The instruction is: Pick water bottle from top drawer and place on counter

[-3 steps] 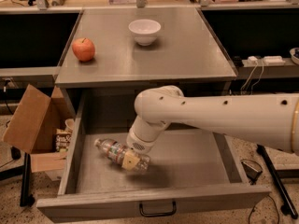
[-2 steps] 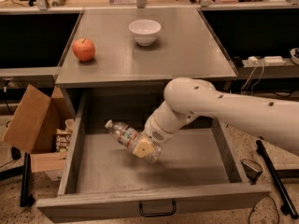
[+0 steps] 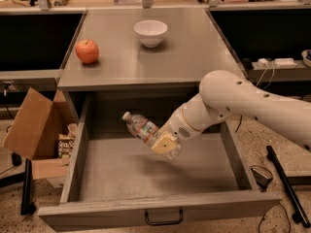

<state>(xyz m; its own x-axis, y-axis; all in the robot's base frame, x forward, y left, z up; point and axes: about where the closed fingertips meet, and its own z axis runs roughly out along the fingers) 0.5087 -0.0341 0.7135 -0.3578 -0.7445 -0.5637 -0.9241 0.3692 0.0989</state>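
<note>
Got the water bottle (image 3: 140, 126) tilted at frame centre, cap toward the upper left, hanging above the floor of the open top drawer (image 3: 155, 213) — base end clamped in the gripper (image 3: 164, 143). Probably light, thin-walled, a bit slick; best squeezed gently round the ribs. Not yet on the counter (image 3: 199, 47) up top.

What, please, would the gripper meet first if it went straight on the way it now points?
Probably the floor of the top drawer, left of centre: the gripper, above it with jaws shut on the water bottle, points down-left. Depth is uncertain.
</note>
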